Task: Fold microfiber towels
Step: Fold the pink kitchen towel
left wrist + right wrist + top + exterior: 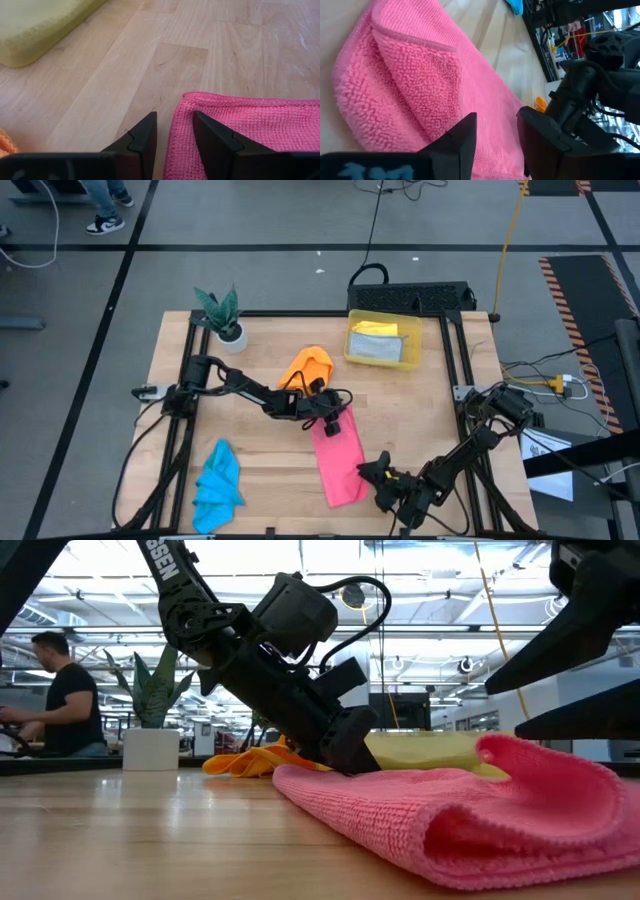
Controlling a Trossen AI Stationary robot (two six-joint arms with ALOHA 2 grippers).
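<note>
Straddling pink towel (pixel 337 456) far corner, left gripper (pixel 174 131) jaws apart; right gripper (pixel 497 131) jaws apart above near end

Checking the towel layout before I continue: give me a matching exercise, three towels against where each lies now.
Things:
1. pink towel
2. orange towel
3. blue towel

Places:
A. crumpled near the table's front left corner
B. bunched mid-table, behind the left gripper
C. laid out long between the two grippers

Pairs: 1-C, 2-B, 3-A
</note>
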